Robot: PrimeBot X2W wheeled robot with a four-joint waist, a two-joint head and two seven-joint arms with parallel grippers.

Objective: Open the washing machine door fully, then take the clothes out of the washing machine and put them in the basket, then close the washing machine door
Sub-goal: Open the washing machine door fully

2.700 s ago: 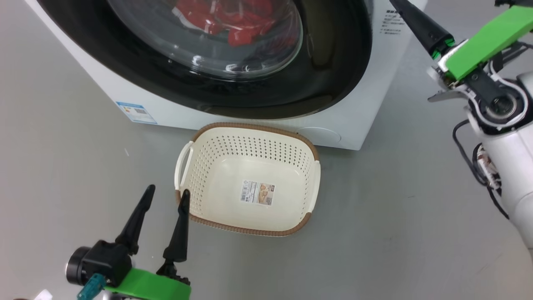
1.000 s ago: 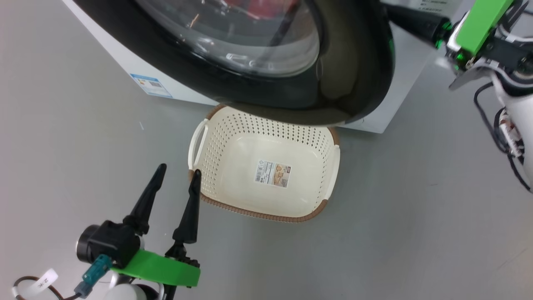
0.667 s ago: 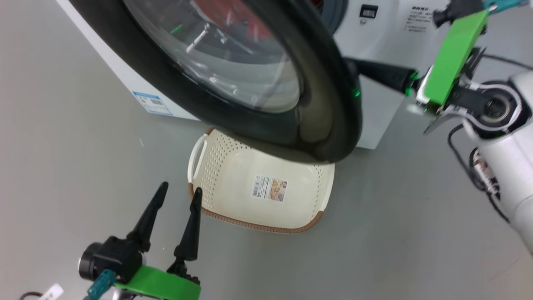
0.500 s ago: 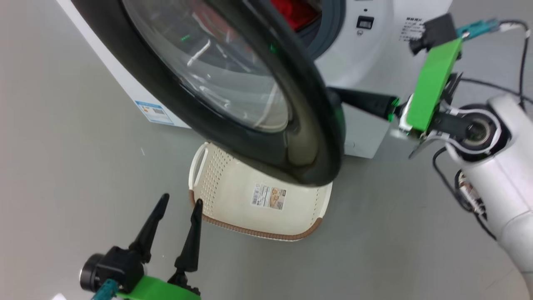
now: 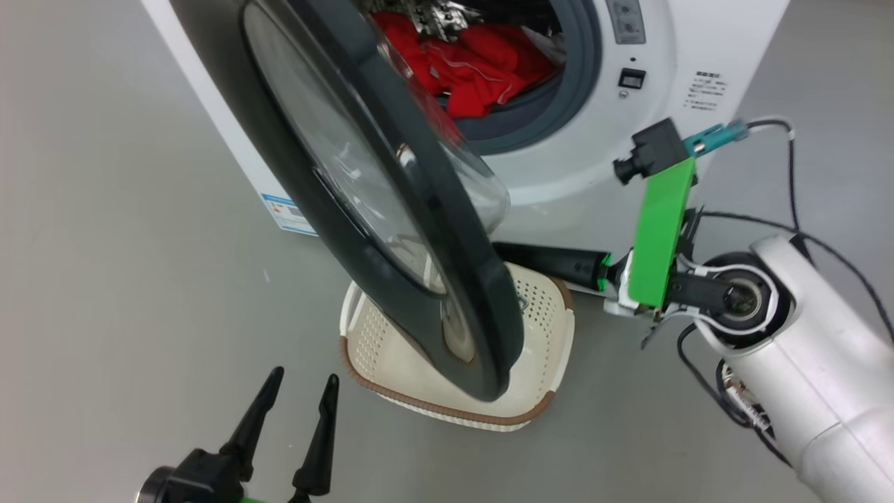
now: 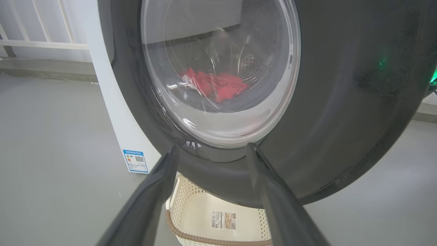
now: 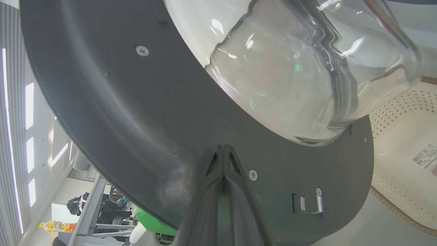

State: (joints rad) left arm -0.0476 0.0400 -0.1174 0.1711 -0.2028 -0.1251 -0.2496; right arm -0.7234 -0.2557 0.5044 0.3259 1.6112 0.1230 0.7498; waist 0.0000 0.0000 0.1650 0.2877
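The washing machine (image 5: 670, 49) stands at the top with its drum mouth uncovered, and the red clothes (image 5: 482, 66) lie inside. The washing machine door (image 5: 482, 307) is swung about halfway out, edge-on to me, above the basket (image 5: 545, 335). My right gripper (image 5: 510, 253) is shut, its tips (image 7: 223, 147) pressed against the door's dark inner face (image 7: 119, 102) just below the glass bowl. My left gripper (image 5: 297, 391) is open at the lower left, holding nothing. In the left wrist view that open gripper (image 6: 210, 152) faces the door's outer side (image 6: 341, 102), with the clothes (image 6: 215, 85) showing through the glass.
Grey floor lies all around. The basket (image 6: 205, 215) sits under the door's lower rim, and its perforated wall (image 7: 399, 147) appears at the right of the right wrist view. A white railing (image 6: 41, 44) stands behind the machine. My right forearm (image 5: 803, 363) and its cables reach in from the right.
The door has swung further out from the machine, uncovering the drum mouth and the clothes. My shut right gripper has followed behind it, lower and nearer the basket. The head camera has shifted.
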